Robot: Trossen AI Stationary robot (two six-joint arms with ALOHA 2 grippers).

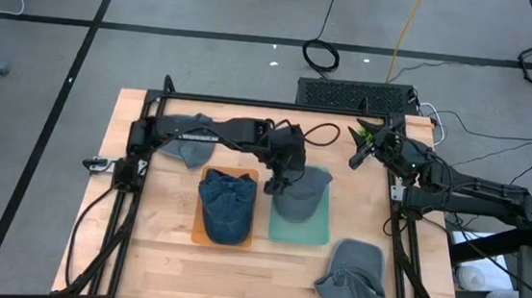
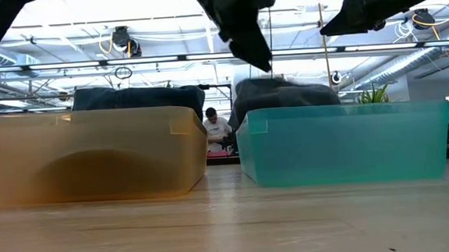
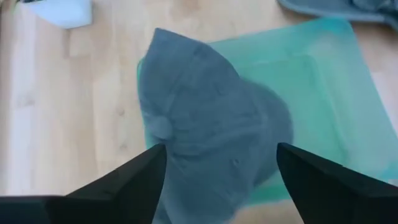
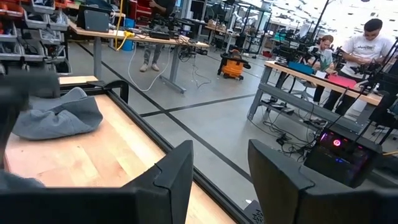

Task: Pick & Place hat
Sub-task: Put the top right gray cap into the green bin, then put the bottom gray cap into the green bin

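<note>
A grey hat [image 1: 302,195] lies in the teal tray [image 1: 309,232], its crown bulging above the tray wall [image 2: 285,91]. My left gripper [image 1: 278,176] hangs open just above this hat [image 3: 211,124], one finger on either side of the crown, touching nothing; the low view shows a gap under its fingertip [image 2: 261,60]. A blue hat [image 1: 225,206] sits in the orange tray [image 1: 198,232]. Two more grey hats lie on the table, one near right [image 1: 352,278] and one far left [image 1: 189,148]. My right gripper [image 1: 363,148] waits open, raised at the far right [image 4: 221,174].
The orange tray [image 2: 86,154] and the teal tray [image 2: 343,142] stand side by side mid-table. A black frame [image 1: 280,104] borders the table. People and benches show in the room beyond [image 4: 367,43]. Bare wood lies along the near edge [image 1: 235,277].
</note>
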